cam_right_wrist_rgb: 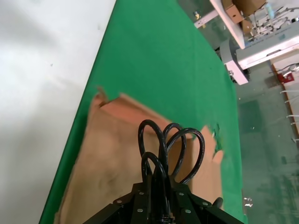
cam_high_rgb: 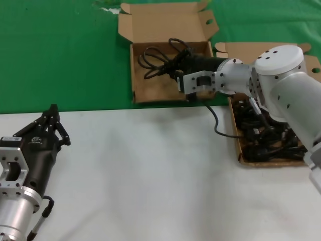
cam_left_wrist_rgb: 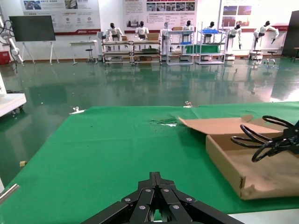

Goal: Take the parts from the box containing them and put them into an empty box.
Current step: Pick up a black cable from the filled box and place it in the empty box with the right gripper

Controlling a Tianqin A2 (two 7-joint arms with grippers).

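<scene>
Because one looped cord [cam_high_rgb: 163,60] is meant for the empty box [cam_high_rgb: 150,88], it is held above that box's floor by the right claw [cam_high_rgb: 184,68], which is clamped together on the cord's bundled middle so the loops hang free rather than tangle. Seen from the right wrist, the loops [cam_right_wrist_rgb: 169,147] fan out ahead of the fingers over bare cardboard, which suggests a release would drop the cord inside the walls; whether it already touches the floor cannot be told. No other cord is seen in this box. Its lid [cam_high_rgb: 163,22] is folded back and away, leaving the tray open from above. The remaining parts [cam_high_rgb: 266,138] lie heaped in the box containing them [cam_high_rgb: 241,150], just beside and to the right, partly hidden under the right arm, so short trips between the two are allowed. The left claw [cam_high_rgb: 50,125] is parked well apart at the near left, fingers drawn together, with nothing held. Both boxes are set where a green cloth [cam_high_rgb: 60,50] meets the white table [cam_high_rgb: 150,175]. Beyond, a hall with a glossy green floor, shelving racks [cam_left_wrist_rgb: 140,46] and wall posters is visible.
</scene>
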